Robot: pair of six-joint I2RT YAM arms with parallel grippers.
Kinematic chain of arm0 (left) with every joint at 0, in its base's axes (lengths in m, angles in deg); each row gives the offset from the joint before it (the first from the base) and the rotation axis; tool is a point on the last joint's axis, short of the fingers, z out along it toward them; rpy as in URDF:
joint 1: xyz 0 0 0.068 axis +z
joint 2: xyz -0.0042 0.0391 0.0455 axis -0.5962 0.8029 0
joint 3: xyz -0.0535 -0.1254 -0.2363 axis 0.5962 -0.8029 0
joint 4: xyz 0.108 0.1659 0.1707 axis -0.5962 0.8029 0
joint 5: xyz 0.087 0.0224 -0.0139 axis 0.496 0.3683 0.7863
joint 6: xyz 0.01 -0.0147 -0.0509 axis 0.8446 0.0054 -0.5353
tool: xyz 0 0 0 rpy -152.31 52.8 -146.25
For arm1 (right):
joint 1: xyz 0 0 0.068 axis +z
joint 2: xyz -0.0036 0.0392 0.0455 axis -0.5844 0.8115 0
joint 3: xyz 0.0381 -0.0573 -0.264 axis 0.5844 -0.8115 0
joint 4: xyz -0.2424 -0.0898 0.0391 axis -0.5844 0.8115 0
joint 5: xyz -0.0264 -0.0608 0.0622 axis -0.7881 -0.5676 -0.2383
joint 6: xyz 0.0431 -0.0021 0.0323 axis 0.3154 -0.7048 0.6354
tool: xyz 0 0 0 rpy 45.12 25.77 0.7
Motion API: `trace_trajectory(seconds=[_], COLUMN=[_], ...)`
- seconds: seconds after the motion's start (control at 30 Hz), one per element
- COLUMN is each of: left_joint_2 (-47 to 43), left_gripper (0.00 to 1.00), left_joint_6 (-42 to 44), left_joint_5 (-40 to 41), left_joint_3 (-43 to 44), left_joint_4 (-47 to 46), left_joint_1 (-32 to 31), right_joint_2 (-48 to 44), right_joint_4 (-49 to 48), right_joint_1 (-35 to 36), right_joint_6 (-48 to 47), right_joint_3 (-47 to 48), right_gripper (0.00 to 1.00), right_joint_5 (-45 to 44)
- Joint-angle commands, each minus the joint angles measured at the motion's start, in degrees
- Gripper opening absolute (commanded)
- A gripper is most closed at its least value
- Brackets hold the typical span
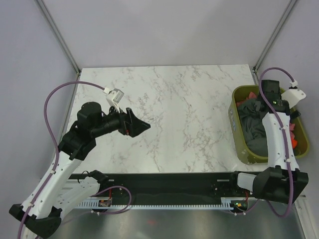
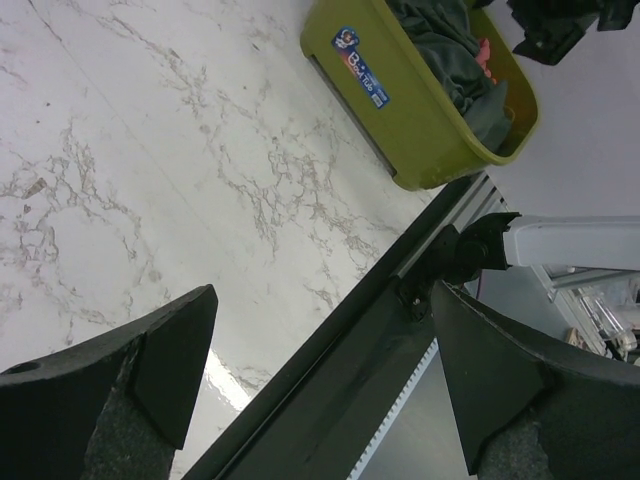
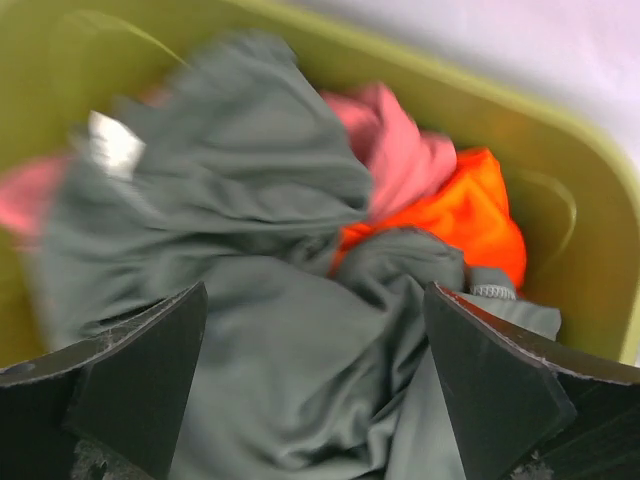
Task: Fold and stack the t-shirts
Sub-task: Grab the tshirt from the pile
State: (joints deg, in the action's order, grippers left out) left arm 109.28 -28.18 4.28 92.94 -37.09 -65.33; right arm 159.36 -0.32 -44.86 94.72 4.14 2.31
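A white marble-patterned table (image 1: 184,119) was bordered along its near edge by a black rail (image 1: 169,178). An olive-green plastic bin (image 1: 238,142) was set at the table's right edge, and a blue label (image 2: 360,75) was fixed to its long side wall. Slanted grey metal posts (image 1: 57,35) were seen at the far corners.

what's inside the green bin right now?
A grey t-shirt covers most of the bin; a pink t-shirt and an orange t-shirt peek out past it. Whatever lies beneath is hidden.
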Motion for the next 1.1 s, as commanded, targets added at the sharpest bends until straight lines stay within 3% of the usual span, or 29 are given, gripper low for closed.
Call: trace_trajectory(seconds=[0.0, 0.2, 0.27, 0.3, 0.33, 0.4, 0.43, 0.47, 0.53, 0.63, 0.73, 0.9, 0.97, 1.07], left_joint_2=[-0.7, 1.0, 1.7, 1.9, 2.5, 2.8, 3.2, 3.4, 3.5, 4.3, 5.0, 4.0, 2.9, 0.7], left_gripper=[0.95, 0.92, 0.91, 0.9, 0.89, 0.87, 0.86, 0.85, 0.84, 0.84, 0.83, 0.82, 0.82, 0.81], left_joint_6=[-1.1, -2.4, -2.7, -2.9, -3.0, -3.1, -3.2, -3.3, -3.2, -3.2, -3.6, -5.4, -6.1, -7.0], left_joint_5=[-0.3, -0.5, -0.3, -0.2, -0.2, -0.2, -0.2, -0.1, 0.4, 1.2, 3.7, 8.6, 10.5, 14.5], left_joint_3=[0.7, 0.2, 0.1, 0.1, 0.1, -0.1, -0.2, -0.3, -0.4, -0.3, 0.0, 0.5, 0.7, 1.2], left_joint_4=[-1.2, -1.1, -1.2, -1.2, -1.3, -1.2, -1.3, -1.3, -1.2, -1.3, -1.2, -1.0, -1.0, -0.2], left_joint_1=[0.1, 0.1, 0.1, 0.1, 0.1, 0.1, 0.1, 0.1, 0.1, 0.1, 0.1, 0.2, 0.2, 0.3], right_joint_2=[0.1, 2.5, 2.9, 2.9, 2.8, 2.3, 2.0, 1.5, 0.7, -2.0, -4.1, -1.6, 0.2, 2.2], right_joint_4=[-3.5, -9.6, -11.8, -12.3, -13.0, -13.7, -13.8, -14.0, -14.4, -17.4, -24.4, -36.9, -43.8, -45.6], right_joint_1=[-5.5, -9.8, -10.8, -11.4, -11.5, -11.6, -11.6, -11.6, -11.6, -11.6, -11.4, -6.0, -1.8, 3.1], right_joint_6=[0.6, -1.0, -1.6, -2.5, -2.9, -3.9, -4.8, -5.5, -7.0, -9.9, -8.8, 1.9, 6.8, 9.9], right_joint_3=[-4.8, -11.0, -12.5, -12.8, -12.9, -12.3, -11.1, -10.4, -7.3, -2.4, 5.3, 22.2, 27.9, 31.4], right_gripper=[0.97, 0.92, 0.79, 0.7, 0.5, 0.34, 0.12, 0.0, 0.0, 0.0, 0.0, 0.0, 0.0, 0.0], right_joint_5=[7.3, 13.2, 15.4, 15.8, 16.0, 16.0, 16.2, 17.6, 20.5, 31.9, 48.9, 74.9, 81.2, 85.8])
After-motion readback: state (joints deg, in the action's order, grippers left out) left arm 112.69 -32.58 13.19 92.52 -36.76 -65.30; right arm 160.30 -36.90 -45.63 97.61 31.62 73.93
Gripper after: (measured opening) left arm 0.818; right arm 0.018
